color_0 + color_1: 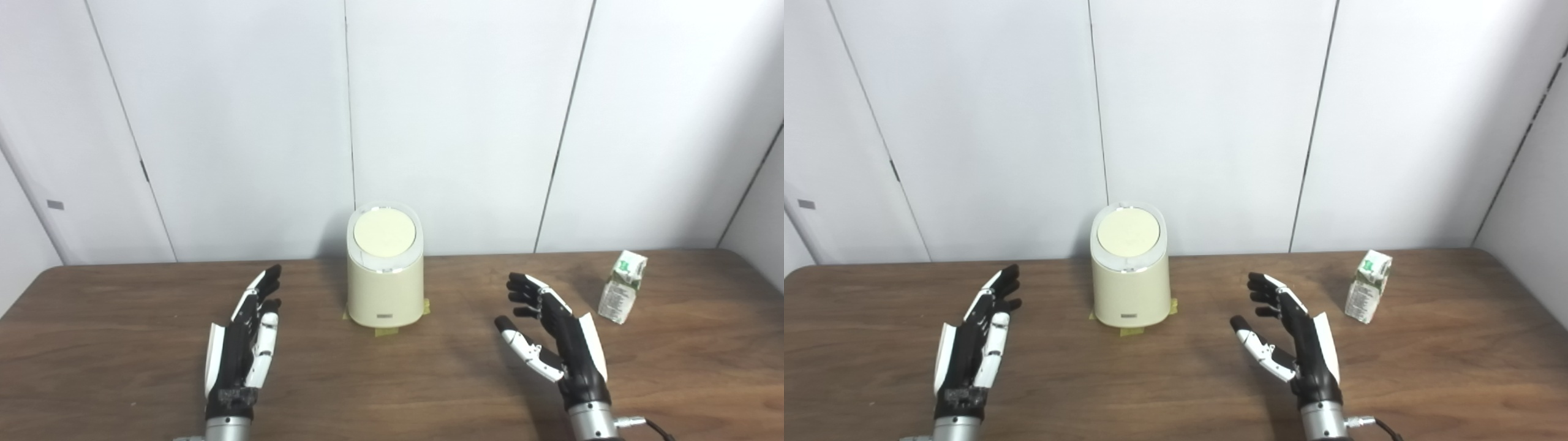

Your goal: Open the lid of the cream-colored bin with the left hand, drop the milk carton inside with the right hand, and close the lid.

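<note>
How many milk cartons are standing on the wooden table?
1. The small white-and-green milk carton stands upright on the brown wooden table, to the right of the open right hand. None looks hidden, though the closed cream-colored bin hides its inside.

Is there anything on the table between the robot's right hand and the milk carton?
Nothing: only bare wooden table separates the right hand from the milk carton, in both eye views.

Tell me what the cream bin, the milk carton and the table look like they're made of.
The cream-colored bin looks like smooth molded plastic with a soft sheen and rounded walls. The milk carton seems to be printed paperboard, folded at the top and slightly creased. The table shows brown wood grain, possibly laminate rather than solid wood.
</note>
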Action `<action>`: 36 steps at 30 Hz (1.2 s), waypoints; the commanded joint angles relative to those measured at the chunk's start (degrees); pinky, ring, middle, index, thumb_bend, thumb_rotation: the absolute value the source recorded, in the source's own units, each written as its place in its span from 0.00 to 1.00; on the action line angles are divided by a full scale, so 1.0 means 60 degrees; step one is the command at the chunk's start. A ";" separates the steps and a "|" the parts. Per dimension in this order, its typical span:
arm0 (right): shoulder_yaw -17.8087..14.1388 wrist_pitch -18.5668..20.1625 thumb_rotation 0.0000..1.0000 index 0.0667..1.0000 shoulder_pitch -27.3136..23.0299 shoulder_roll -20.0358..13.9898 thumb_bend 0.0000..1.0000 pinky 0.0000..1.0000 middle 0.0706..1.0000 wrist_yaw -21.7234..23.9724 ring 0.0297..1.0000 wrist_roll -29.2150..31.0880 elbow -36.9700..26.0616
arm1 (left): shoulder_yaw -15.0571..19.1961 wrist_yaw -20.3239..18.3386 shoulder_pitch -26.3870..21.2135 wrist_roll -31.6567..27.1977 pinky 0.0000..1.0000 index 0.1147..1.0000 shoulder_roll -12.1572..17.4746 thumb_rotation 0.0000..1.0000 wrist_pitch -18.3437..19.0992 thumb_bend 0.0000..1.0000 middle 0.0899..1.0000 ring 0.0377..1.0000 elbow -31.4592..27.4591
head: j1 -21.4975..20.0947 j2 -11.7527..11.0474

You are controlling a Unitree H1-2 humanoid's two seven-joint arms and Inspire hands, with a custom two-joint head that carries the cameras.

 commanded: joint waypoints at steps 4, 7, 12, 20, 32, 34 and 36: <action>0.0053 -0.0257 0.39 0.75 0.0286 0.0097 0.23 0.66 0.75 -0.0030 0.74 -0.0072 0.0220 | -0.0037 -0.0268 0.0211 0.0168 0.84 0.89 0.0135 0.90 0.0487 0.28 0.91 0.91 -0.0512 | -0.0010 -0.0013; 0.0063 -0.0229 0.39 0.75 0.0289 0.0097 0.23 0.65 0.75 -0.0037 0.73 -0.0108 0.0218 | -0.0022 -0.0228 -0.0150 0.0524 0.83 0.89 0.0172 0.89 0.0764 0.30 0.91 0.90 -0.0751 | -0.0022 -0.0020; 0.0075 -0.0149 0.39 0.75 0.0289 0.0094 0.22 0.64 0.75 -0.0109 0.73 -0.0273 0.0170 | 0.0027 -0.0238 -0.0848 0.0759 0.86 0.89 0.0064 0.90 0.1507 0.37 0.92 0.92 -0.1059 | 0.0002 -0.0012; 0.0065 -0.0292 0.37 0.76 0.0256 0.0076 0.22 0.66 0.75 0.0037 0.74 0.0013 0.0271 | -0.0249 -0.0429 -0.2063 0.1070 0.90 0.97 -0.0251 0.90 0.3027 0.53 0.97 0.96 -0.1417 | -0.0015 -0.0036; 0.0093 -0.0294 0.45 0.75 0.0196 0.0104 0.24 0.63 0.74 -0.0107 0.72 -0.0145 0.0403 | -0.0830 -0.0761 -0.3331 0.2239 0.92 1.00 -0.0294 0.60 0.5449 0.66 1.00 1.00 -0.1631 | 0.0001 -0.0094; 0.0100 -0.0310 0.45 0.75 0.0190 0.0107 0.24 0.63 0.74 -0.0124 0.72 -0.0173 0.0414 | -0.0984 -0.0751 -0.3532 0.2593 0.90 1.00 -0.0315 0.58 0.5906 0.66 1.00 1.00 -0.1648 | 0.0001 -0.0090; 0.0113 -0.0307 0.46 0.75 0.0174 0.0100 0.25 0.63 0.74 -0.0142 0.72 -0.0222 0.0433 | -0.1118 -0.0722 -0.3725 0.2839 0.89 1.00 -0.0356 0.55 0.6206 0.65 1.00 1.00 -0.1603 | 0.0003 -0.0098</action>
